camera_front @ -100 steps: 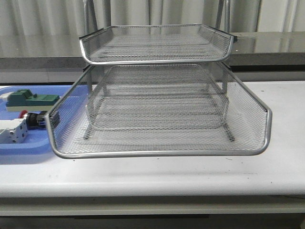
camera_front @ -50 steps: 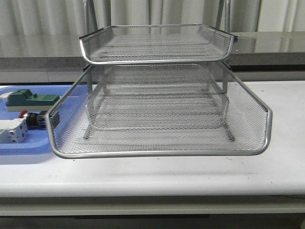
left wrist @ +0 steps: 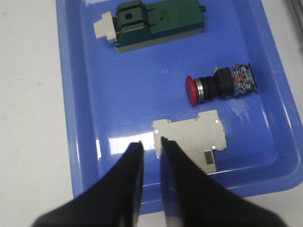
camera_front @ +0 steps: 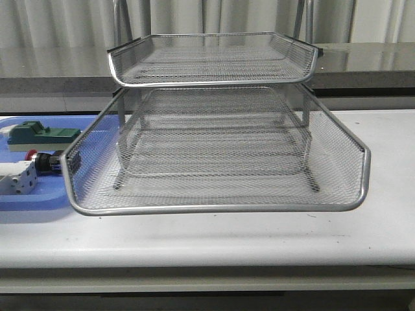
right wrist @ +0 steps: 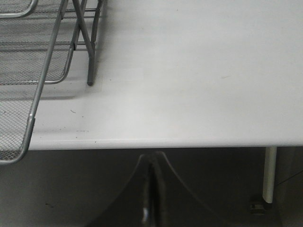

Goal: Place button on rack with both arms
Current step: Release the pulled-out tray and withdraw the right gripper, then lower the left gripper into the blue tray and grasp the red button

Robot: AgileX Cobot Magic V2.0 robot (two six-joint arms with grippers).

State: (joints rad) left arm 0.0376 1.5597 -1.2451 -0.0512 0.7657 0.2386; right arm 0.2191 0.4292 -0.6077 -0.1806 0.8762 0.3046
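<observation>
The button [camera_front: 44, 162], with its red cap, black body and blue rear block, lies on its side in the blue tray, just left of the rack's pulled-out middle tier. It also shows in the left wrist view [left wrist: 218, 85]. The silver wire-mesh rack [camera_front: 220, 207] stands mid-table, and its edge shows in the right wrist view [right wrist: 38, 94]. My left gripper [left wrist: 150, 142] hovers over the tray beside the white terminal block, jaws a narrow gap apart and empty, and well short of the button. My right gripper [right wrist: 151, 158] is shut and empty, higher than the table top. Neither arm shows in the front view.
The blue tray [camera_front: 32, 201] sits at the table's left, also in the left wrist view [left wrist: 85, 94]. It holds a green-topped block [left wrist: 156, 21] and a white terminal block [left wrist: 194, 139]. The white table [right wrist: 189, 71] lies right of the rack.
In the front view the white terminal block and the tray's front edge have not moved. The rack and the button have not moved.
</observation>
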